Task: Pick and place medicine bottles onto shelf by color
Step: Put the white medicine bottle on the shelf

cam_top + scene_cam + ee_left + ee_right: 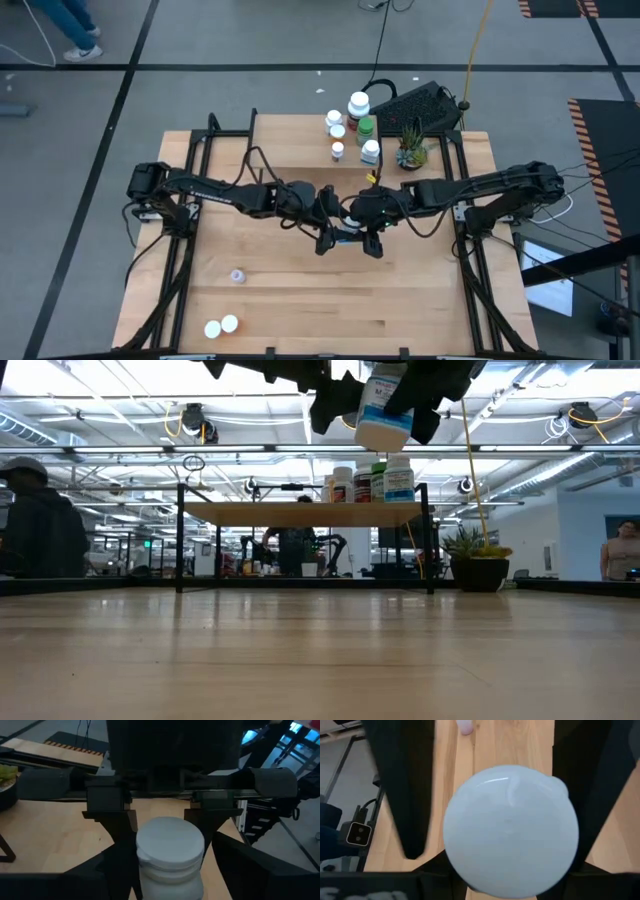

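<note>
The jaws of both grippers stood on one white pill bottle [383, 412] held high over the middle of the table [300, 290]. The left gripper [327, 240] and the right gripper [368, 240] met there, and the left wrist view showed the left gripper's jaws to either side of the bottle [167, 855]; the right wrist view showed dark fingers [402, 795] flanking its round white end [510, 830]. Whether the left jaws clamped it could not be told.

The bottle was white with a pale label bearing bluish print, seen in the low view hanging well above the tabletop.

Both arms reached inward from the table's sides, nearly level, wrists almost touching at the centre.

The shelf [300, 513] stood at the far edge and carried a cluster of bottles [352, 125]: white-capped ones, one with a green body [366, 128], one reddish [343, 485]. A potted plant [410, 152] sat just beside the shelf. Near the table's front left lay a small pale bottle [237, 276] and two white-capped bottles [221, 326] touching each other.
</note>
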`<state>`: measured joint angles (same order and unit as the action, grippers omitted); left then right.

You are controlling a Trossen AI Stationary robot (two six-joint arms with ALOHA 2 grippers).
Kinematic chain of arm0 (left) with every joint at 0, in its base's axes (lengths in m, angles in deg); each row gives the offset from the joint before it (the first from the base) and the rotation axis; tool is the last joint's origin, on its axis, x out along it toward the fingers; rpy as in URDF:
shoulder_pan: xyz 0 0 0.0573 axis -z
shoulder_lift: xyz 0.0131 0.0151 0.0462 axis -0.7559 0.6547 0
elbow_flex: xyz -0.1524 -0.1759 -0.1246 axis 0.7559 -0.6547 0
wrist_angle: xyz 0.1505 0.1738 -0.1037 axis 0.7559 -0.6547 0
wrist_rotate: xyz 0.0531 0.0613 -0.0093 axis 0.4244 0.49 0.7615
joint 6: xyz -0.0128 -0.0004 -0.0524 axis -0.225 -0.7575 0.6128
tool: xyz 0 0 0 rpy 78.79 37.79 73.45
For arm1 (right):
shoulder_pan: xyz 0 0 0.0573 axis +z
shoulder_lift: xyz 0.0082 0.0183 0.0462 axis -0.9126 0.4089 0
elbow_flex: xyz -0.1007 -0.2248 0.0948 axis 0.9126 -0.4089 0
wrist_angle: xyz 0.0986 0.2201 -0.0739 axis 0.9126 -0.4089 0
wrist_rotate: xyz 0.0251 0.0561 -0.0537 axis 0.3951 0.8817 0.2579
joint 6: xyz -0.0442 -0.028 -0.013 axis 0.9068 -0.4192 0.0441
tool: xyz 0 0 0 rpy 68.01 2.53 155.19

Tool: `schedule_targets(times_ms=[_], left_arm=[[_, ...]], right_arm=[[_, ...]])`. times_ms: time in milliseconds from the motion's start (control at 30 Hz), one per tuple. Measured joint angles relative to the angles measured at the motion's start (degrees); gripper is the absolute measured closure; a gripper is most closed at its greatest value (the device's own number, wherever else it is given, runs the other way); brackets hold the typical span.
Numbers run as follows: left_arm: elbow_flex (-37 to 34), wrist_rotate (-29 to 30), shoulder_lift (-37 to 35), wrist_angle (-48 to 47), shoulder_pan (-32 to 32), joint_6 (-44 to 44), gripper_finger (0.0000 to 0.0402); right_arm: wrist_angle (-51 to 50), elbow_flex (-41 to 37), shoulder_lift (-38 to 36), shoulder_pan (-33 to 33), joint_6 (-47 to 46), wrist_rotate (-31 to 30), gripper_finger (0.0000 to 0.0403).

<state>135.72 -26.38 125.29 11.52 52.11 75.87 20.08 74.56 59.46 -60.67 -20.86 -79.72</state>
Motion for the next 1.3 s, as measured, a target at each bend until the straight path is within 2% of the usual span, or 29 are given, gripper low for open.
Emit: schedule_targets(times_ms=[200,300,433,567,733,833,1067,1167,1300], left_arm=[[0.0,-0.1,0.0,0.2,-0.7,0.8,0.0215],[0.0,-0.2,0.0,0.2,-0.7,0.7,0.0234],[0.0,-0.4,0.0,0.6,-0.7,-0.9,0.0221],[0.0,0.2,-0.2,1.0,-1.0,-0.9,0.0197],[0.0,-0.3,-2.3,1.6,-2.3,-1.7,0.0213],[0.0,-1.4,-5.1,1.5,-3.7,-4.2,0.0224],[0.0,-1.9,-13.0,-3.9,-9.5,-8.9,0.0210],[0.0,-1.6,-17.2,-10.3,-13.2,-11.9,0.0202],[0.0,-2.0,-20.7,-17.2,-20.1,-16.6,0.0211]], right_arm=[[0.0,0.0,0.0,0.0,0.1,0.0,0.0245],[-0.1,0.0,0.0,0.0,0.6,0.1,0.0245],[-0.4,0.0,-0.1,0.0,2.6,-2.1,0.0227],[-3.3,0.0,-1.0,0.1,4.2,-7.5,0.0177],[-6.0,0.0,-4.9,0.0,4.7,-11.4,0.0114],[-6.3,0.0,-8.2,0.0,5.9,-13.4,0.0094],[-4.7,0.0,-13.4,-1.6,6.0,-15.7,0.0085],[-3.5,-1.4,-14.4,-2.0,5.0,-15.7,0.0085],[-1.6,-4.7,-14.5,-2.2,2.2,-15.5,0.0085]])
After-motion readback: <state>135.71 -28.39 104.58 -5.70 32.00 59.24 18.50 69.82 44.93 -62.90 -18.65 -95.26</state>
